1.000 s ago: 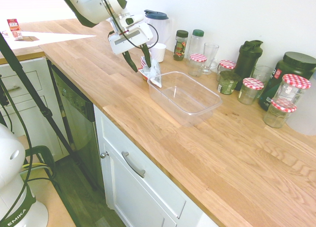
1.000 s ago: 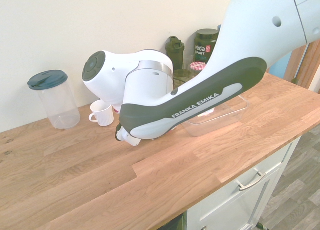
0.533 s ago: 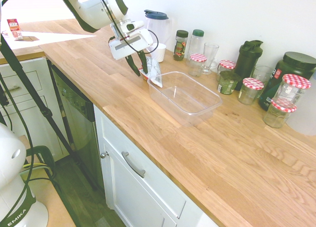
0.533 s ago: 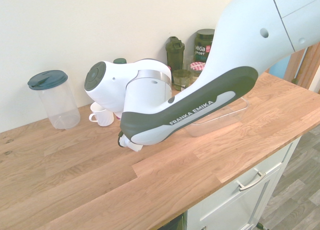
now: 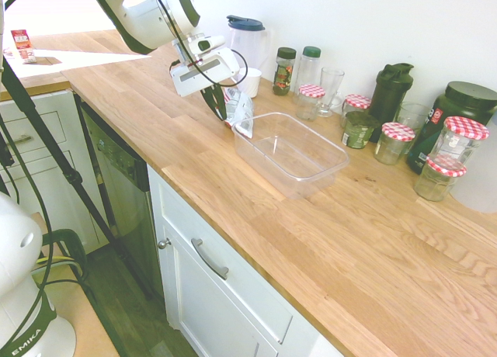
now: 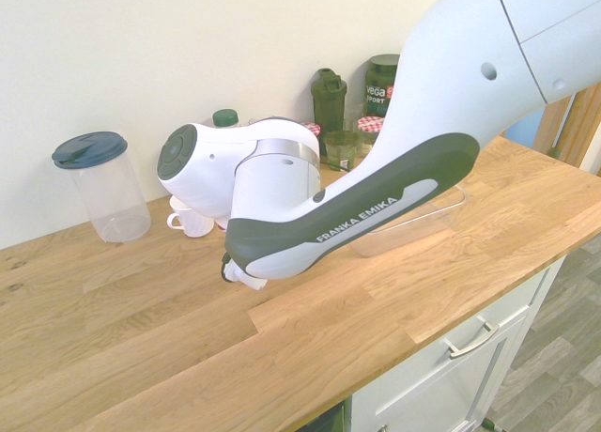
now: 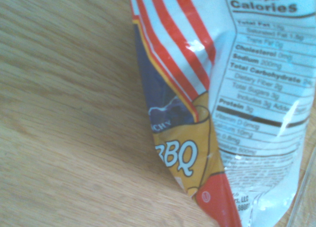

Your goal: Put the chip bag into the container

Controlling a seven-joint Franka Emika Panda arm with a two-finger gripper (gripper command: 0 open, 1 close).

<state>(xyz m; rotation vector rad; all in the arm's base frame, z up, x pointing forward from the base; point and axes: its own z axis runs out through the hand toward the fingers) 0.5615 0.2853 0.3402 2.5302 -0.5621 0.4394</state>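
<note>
Chip bag (image 5: 242, 115), silvery with red and orange print: upper centre of the frame, on the wooden counter (image 5: 256, 225), just outside the left end of the clear tub (image 5: 321, 175). Close up, it shows red stripes and the letters BBQ. The gripper (image 5: 224, 118) reaches down from the upper left, its two dark fingers drawn nearly together, apparently pinching the bag's edge; how firmly, I can't tell. Jars (image 5: 394, 143) stand towards the upper right.

The bag is reached and seems gripped, but isn't in the tub. Left to do, I'd judge: lift it over the rim, lower it inside and let go.
</note>
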